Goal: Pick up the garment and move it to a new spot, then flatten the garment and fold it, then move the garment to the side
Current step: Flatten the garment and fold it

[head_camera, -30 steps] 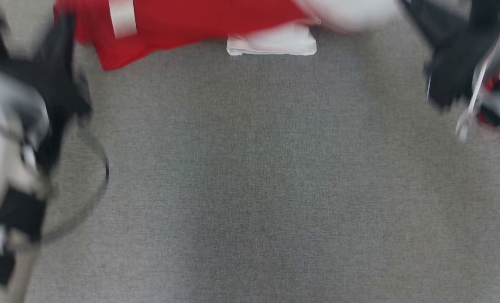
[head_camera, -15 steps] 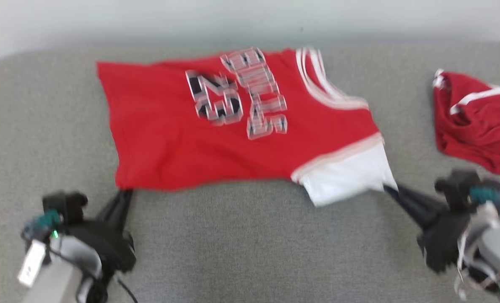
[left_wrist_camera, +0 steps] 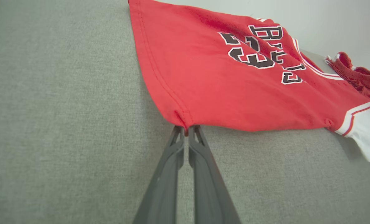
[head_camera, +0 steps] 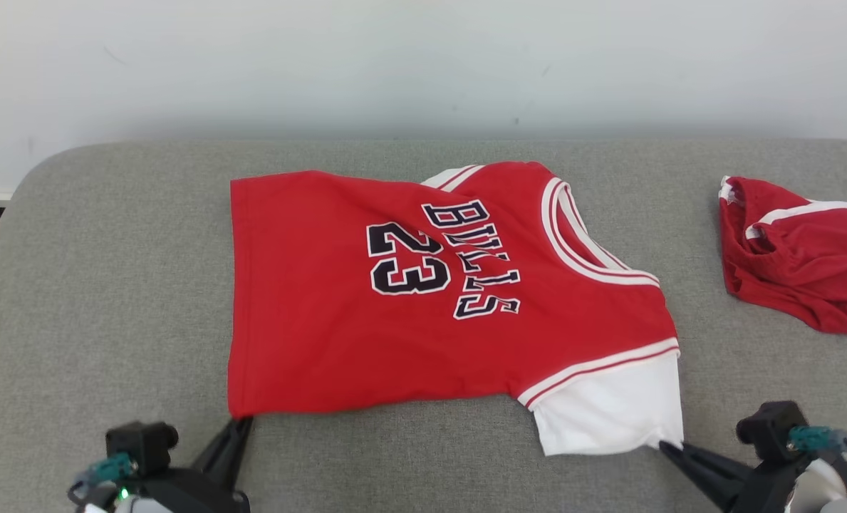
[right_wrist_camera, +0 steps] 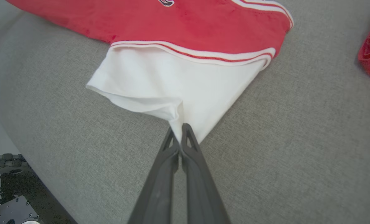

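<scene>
The garment point(head_camera: 366, 313) is a red jersey with a white sleeve and dark lettering, spread mostly flat on the grey cushion point(head_camera: 110, 285). My left gripper point(head_camera: 241, 422) is shut on its near left hem corner; the left wrist view shows that red corner point(left_wrist_camera: 185, 119) pinched between the fingertips of the left gripper point(left_wrist_camera: 186, 128). My right gripper point(head_camera: 664, 447) is shut on the near corner of the white sleeve point(head_camera: 608, 413). In the right wrist view the right gripper point(right_wrist_camera: 179, 130) pinches the white sleeve point(right_wrist_camera: 172, 84) at its tip.
A second red garment point(head_camera: 793, 253) lies crumpled at the cushion's right edge, also seen as the red bundle point(left_wrist_camera: 359, 76) in the left wrist view. A pale wall point(head_camera: 423, 64) runs behind the cushion. The robot's dark base point(right_wrist_camera: 7, 199) shows below the cushion's edge.
The head camera has tilted up from the bare cushion, so the whole jersey is now in view and sharp. Both grippers stay shut on the jersey's near corners.
</scene>
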Controlling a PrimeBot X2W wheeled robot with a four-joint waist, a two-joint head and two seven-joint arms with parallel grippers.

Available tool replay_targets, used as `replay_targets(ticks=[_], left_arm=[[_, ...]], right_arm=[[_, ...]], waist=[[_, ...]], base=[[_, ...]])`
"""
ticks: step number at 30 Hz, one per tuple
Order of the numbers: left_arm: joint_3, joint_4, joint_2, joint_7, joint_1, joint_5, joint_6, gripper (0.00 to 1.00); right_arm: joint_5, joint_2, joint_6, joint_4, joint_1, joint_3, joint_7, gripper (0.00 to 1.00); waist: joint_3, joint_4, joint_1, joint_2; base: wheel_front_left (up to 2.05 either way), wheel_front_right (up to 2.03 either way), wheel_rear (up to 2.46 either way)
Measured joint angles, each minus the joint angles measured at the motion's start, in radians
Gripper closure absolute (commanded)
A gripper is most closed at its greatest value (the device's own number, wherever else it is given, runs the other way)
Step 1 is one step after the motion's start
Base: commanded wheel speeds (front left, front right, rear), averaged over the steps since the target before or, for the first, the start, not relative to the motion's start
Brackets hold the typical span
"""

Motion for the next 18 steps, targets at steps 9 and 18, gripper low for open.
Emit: replay_targets(ticks=[9,18], left_arm=[[-0.038,0.003,0.007,0.062,0.063,-0.005,0.029,1.00],[-0.013,-0.031,0.001,0.078,0.079,-0.016,0.065,0.00]], right_arm=[[0.023,0.016,-0.006,0.033,0.014,0.042,0.097,1.00],[0.092,0.027,-0.022,0.007,0.023,0.001,0.111,0.00]], waist=[[-0.029,-0.001,0.0001,0.0000],[-0.042,-0.009,0.0001,0.0000]], base=[[0.00,0.00,0.00],[0.00,0.00,0.00]])
